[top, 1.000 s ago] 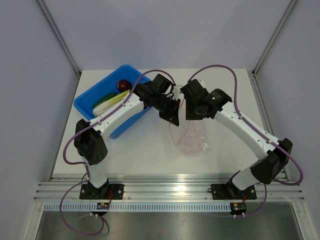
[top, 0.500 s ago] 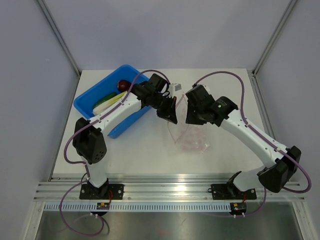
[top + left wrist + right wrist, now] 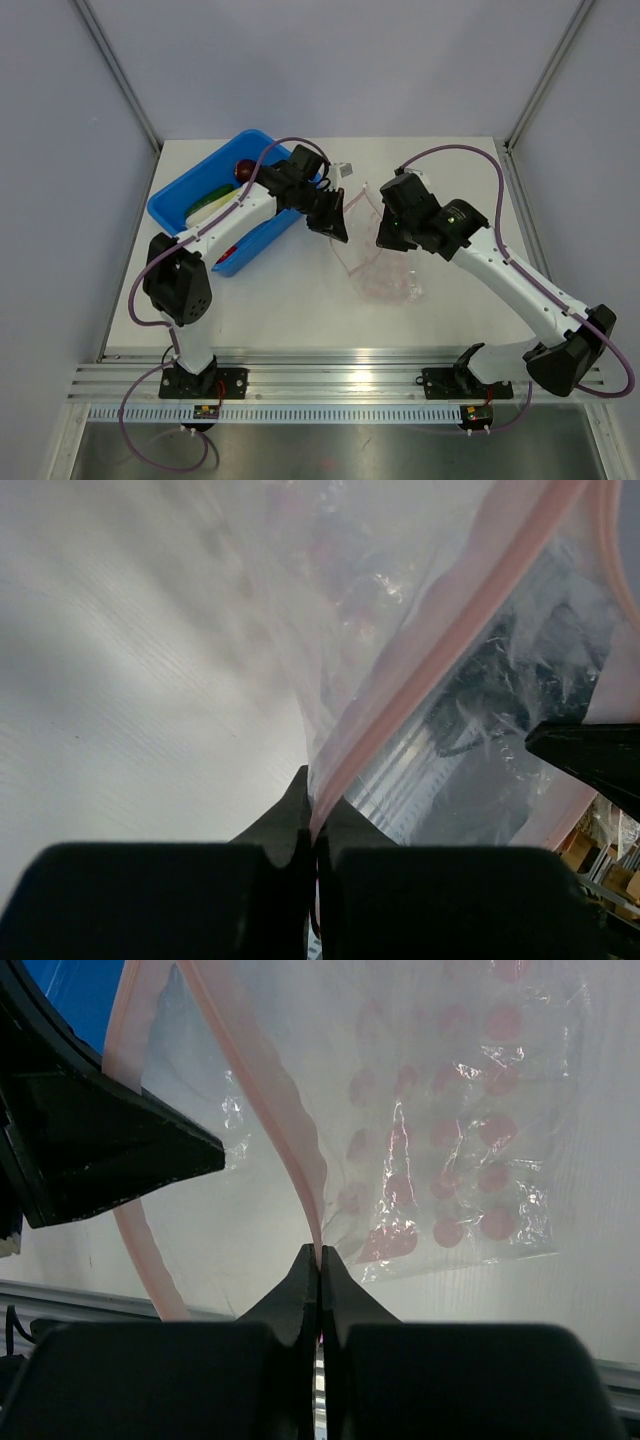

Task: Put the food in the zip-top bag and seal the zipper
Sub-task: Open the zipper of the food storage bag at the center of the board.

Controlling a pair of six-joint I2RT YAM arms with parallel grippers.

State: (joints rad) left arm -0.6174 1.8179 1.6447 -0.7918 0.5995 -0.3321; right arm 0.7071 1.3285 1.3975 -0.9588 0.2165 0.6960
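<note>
Left pincer (image 3: 312, 798) and right pincer (image 3: 318, 1258) each pinch the bag's (image 3: 385, 280) zipper (image 3: 460, 630) over the desk (image 3: 300, 310) — pull apart too hard and the slick strip slips free, food (image 3: 212, 194) lying in the bin (image 3: 165, 200).

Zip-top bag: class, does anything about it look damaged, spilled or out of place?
Nothing is spilled or torn. The zip-top bag is crumpled, its zipper pinched at separate spots by the left fingers and right fingers, mouth gaping. The food lies in the blue bin, none visible inside the bag.
</note>
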